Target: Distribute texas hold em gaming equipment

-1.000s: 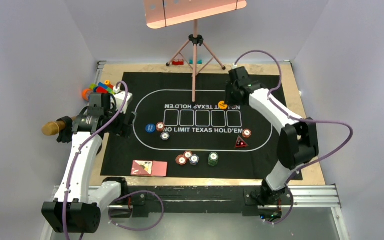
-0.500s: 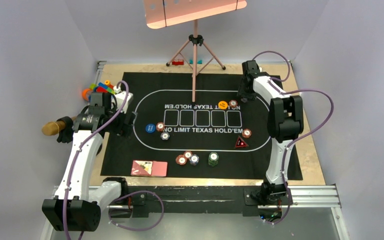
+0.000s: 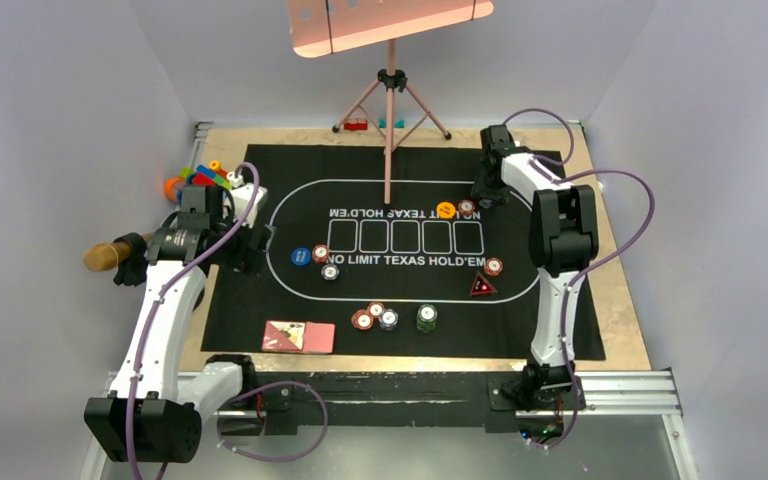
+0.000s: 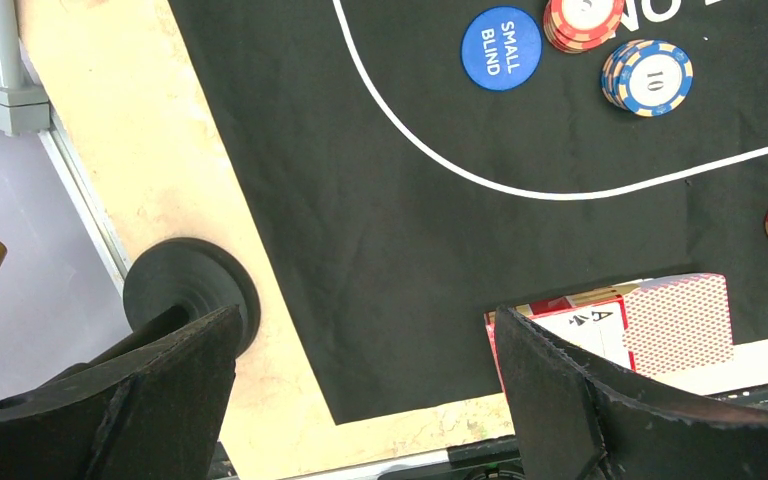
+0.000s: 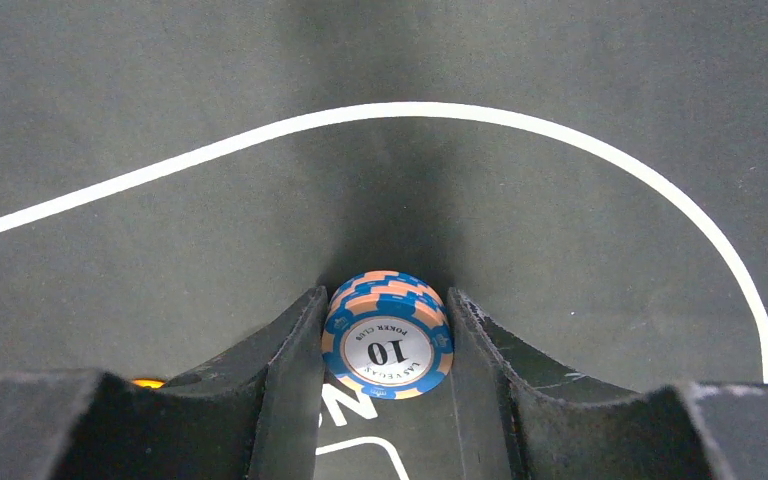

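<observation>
Nearest the arm bases, the playing cards (image 3: 298, 336) lie at the near-left edge of the black mat (image 3: 260, 300). The left gripper (image 4: 365, 340) is near them, its jaws spread wide over bare mat and holding nothing. Farther in, the blue button (image 4: 500, 48) sits beside small chip stacks on the oval.

At the oval's far right end, the right gripper (image 5: 385, 300) has its jaws pinching a short stack of blue-and-orange chips (image 5: 387, 350) marked 10. One finger presses each side of its round edge. The stack is upright, low over the lettering, just beside the red chips. Whether it touches the mat I cannot tell. Releasing it probably means parting the jaws and rising straight, clear of those red chips. Only the right arm is near.
</observation>
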Tool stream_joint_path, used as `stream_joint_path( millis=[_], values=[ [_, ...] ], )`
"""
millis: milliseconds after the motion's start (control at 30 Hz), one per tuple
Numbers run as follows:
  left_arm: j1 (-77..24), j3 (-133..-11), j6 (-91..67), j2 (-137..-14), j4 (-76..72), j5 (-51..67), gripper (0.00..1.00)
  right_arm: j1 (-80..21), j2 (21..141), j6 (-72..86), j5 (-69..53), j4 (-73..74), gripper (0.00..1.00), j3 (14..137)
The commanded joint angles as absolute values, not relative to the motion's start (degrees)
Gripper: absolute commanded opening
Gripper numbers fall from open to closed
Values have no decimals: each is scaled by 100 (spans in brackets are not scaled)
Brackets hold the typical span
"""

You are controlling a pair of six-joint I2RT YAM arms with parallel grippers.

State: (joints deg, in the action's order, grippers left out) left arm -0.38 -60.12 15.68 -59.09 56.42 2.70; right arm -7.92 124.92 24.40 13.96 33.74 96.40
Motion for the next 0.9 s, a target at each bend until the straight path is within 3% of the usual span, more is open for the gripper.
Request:
stream_joint_path(
  millis=[0,167,433,533,733,867],
  values=[
    [0,-6000,1661,-5843,5505,246,100,-771,12525,2559,1368,3289,13,9887],
    [0,-6018,1638,-5823,5514,263,100,-773,12480,2583,1300,3384,23,9918],
    [0,-6047,1627,-5731,5620,337,100,-780,12232,2594,1399,3631,59,10111],
    [0,-6084,1614,-5672,5657,358,100,-782,12049,2587,1430,3726,69,10263],
    [0,-6168,1557,-5573,5745,354,100,-1042,11283,2560,1525,3944,73,10427],
    [0,-6155,1533,-5467,5782,341,100,-1855,10349,2439,1804,3919,74,10002]
  ],
)
